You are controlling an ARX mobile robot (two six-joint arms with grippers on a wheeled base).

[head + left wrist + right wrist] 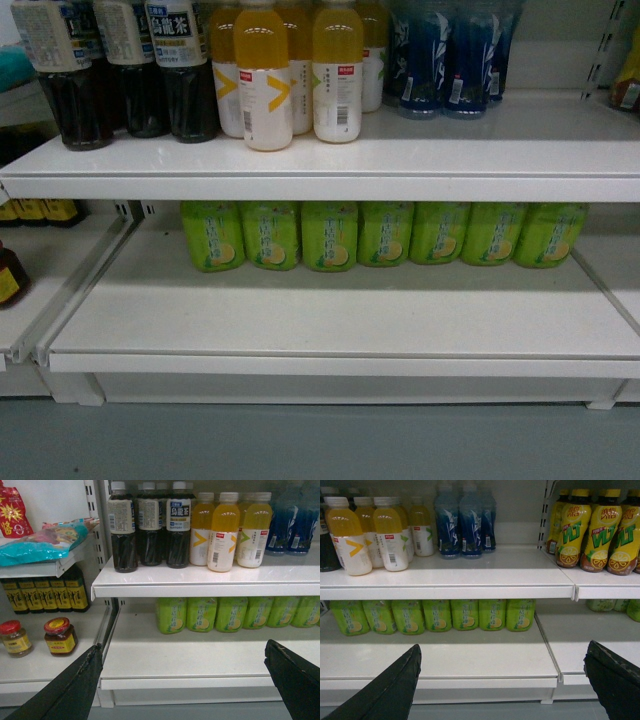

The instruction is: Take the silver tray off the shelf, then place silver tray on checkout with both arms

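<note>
the silver tray does not show in any view, so which way it lies from either gripper, how its long axis runs and which arm is nearer cannot be told. the checkout is out of sight too.

the shelf (330, 320) fills the head view: its lower board is bare along the near part, with green bottles (380, 235) lined up at the far edge, and yellow juice bottles (290, 75) stand on the board above.

the left gripper (185, 680) hangs in front of the lower board's front lip, its fingers (75, 685) spread wide apart and holding nothing. the right gripper (505, 680) hangs likewise to the right, fingers (612, 680) wide apart and empty. both point level at the shelf, well short of it, touching nothing.

my guess: the tray must first be found.
</note>
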